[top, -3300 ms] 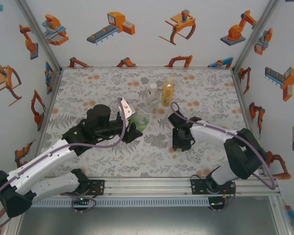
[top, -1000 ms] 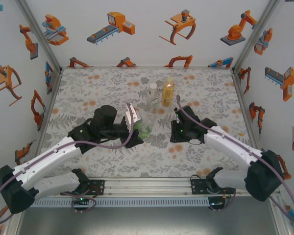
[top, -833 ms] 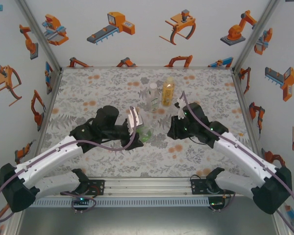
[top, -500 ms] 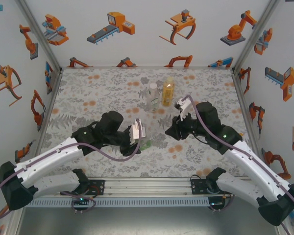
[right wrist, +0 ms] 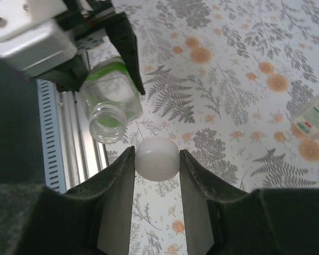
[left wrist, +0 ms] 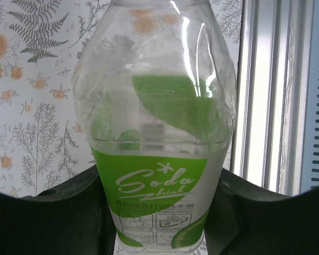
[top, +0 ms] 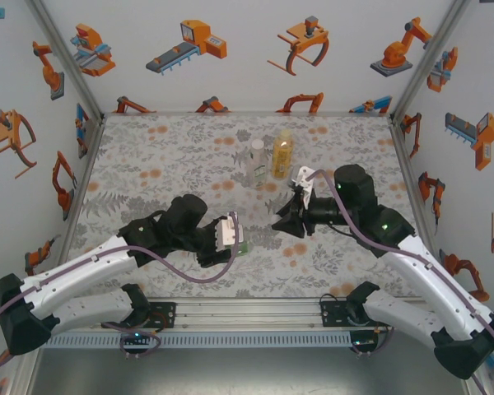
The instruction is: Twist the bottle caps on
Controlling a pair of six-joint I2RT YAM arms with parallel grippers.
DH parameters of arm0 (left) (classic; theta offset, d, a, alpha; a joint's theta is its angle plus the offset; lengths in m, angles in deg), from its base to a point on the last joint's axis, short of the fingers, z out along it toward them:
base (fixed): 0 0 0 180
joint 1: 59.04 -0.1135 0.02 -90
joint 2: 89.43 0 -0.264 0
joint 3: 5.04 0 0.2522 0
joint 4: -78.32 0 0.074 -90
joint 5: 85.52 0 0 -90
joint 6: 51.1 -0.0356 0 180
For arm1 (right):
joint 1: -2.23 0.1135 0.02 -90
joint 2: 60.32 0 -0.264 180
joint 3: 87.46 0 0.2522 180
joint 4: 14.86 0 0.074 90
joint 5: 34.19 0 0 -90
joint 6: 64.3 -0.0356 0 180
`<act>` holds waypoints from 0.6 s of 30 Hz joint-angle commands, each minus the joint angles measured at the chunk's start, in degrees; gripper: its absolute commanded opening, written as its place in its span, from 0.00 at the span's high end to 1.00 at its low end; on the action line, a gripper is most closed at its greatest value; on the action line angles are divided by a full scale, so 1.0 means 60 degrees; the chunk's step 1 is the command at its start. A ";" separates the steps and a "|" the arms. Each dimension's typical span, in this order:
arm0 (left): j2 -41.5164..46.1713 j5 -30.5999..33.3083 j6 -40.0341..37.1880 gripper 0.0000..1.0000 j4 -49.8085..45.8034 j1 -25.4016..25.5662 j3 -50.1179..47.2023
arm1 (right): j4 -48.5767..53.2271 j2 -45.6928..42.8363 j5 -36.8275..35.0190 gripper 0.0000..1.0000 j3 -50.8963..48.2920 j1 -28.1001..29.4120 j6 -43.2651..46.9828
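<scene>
the right claw (right wrist: 157, 159) is clamped on a pale round bottle cap (right wrist: 157, 158), one finger pressing each side. the left claw (left wrist: 159, 183) is closed around the lower body of the green-labelled soda bottle (left wrist: 157, 106). the cap hangs just beside that bottle's open mouth (right wrist: 107, 123), not yet on it. so for this bottle no threading has begun: the cap has to be lined up, seated and turned. the bottle's long axis runs out from the left claw, tilted, with its neck pointing towards the right claw. beyond the soda bottle, farther from the arms, a clear bottle (top: 256, 162) and an amber bottle (top: 281, 155) stand upright on the surface (top: 148, 156). whether those two are capped i cannot tell.
</scene>
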 commanded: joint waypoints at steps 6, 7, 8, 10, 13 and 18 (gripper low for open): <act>-0.0060 -0.0133 -0.0236 1.00 -0.0289 0.0041 0.0263 | -0.0475 0.0365 0.1186 1.00 0.0179 0.0247 0.1028; -0.0078 -0.0149 -0.0227 1.00 -0.0274 0.0041 0.0268 | -0.0510 0.0406 0.1202 1.00 0.0171 0.0293 0.1057; -0.0075 -0.0167 -0.0229 1.00 -0.0249 0.0041 0.0307 | -0.0611 0.0453 0.1197 1.00 0.0157 0.0354 0.1047; -0.0096 -0.0166 -0.0230 1.00 -0.0215 0.0039 0.0349 | -0.0749 0.0555 0.1294 1.00 0.0110 0.0508 0.1029; -0.0126 -0.0137 -0.0247 1.00 -0.0210 0.0041 0.0402 | -0.0873 0.0741 0.1275 1.00 0.0070 0.0719 0.1033; -0.0095 0.0105 -0.0164 1.00 -0.0158 0.0027 0.0397 | -0.0940 0.0804 0.1363 1.00 -0.0026 0.0885 0.1010</act>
